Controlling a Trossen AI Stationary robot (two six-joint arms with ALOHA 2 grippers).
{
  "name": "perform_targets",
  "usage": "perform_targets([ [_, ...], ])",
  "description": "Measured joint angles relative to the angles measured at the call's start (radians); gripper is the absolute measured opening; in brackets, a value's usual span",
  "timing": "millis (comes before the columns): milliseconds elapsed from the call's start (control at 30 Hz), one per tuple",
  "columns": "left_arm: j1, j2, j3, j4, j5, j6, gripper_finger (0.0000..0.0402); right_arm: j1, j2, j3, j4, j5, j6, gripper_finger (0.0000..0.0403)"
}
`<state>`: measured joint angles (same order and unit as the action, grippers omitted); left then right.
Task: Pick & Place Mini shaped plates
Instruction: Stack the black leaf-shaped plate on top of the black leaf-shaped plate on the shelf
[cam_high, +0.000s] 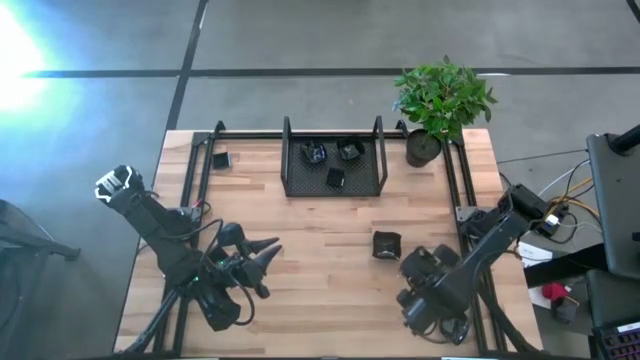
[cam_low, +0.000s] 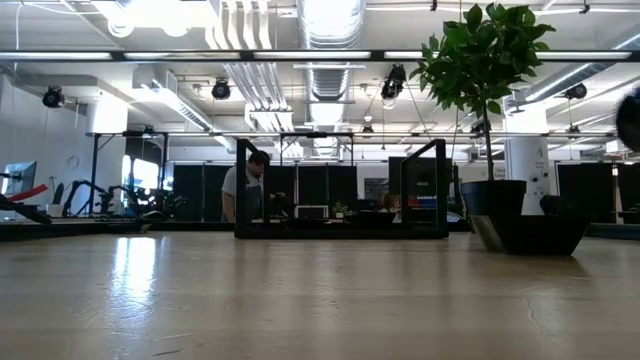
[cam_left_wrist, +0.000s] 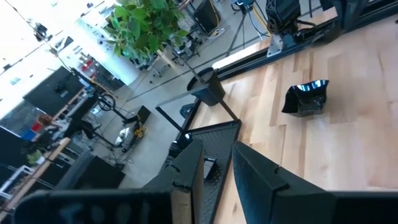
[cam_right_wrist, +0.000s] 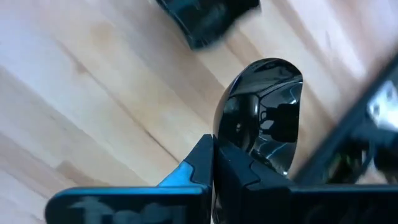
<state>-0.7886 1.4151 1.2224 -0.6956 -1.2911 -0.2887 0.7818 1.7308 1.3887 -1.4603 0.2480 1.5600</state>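
Potted plant (cam_high: 440, 100) at table's far right corner; black mesh tray (cam_high: 334, 186) at far centre; person (cam_low: 244, 187) beyond.

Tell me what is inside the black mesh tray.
Three mini shaped plates lie in the mesh tray: one at its left, one at its right, one nearer the front. Anything beneath them is hidden.

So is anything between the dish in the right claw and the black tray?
The right gripper is shut on the oval plate. Toward the tray, only another small plate lies on the table near that path; carried above it, nothing visible blocks.
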Motion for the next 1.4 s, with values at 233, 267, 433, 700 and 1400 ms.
perform_targets([
  [233,0.0,0.0,0.0,0.0,0.053,-0.01,0.0083,-0.006,0.036,0.081,0.013,0.182,-0.257,0.0008],
  [267,0.0,0.0,0.0,0.0,0.057,0.007,0.0083,-0.011,0.045,0.092,0.014,0.202,-0.298,0.0008],
  [433,0.0,0.0,0.0,0.0,0.111,0.165,0.0083,-0.034,0.079,0.14,0.046,0.306,-0.539,0.0008],
  [700,0.018,0.003,0.0,0.02,0.261,0.311,0.0083,-0.081,0.087,0.179,0.22,0.467,-1.002,0.0008],
  [1400,0.182,0.127,0.0,0.411,0.475,0.694,0.0083,-0.197,0.087,0.174,0.609,0.517,-1.687,0.0008],
])
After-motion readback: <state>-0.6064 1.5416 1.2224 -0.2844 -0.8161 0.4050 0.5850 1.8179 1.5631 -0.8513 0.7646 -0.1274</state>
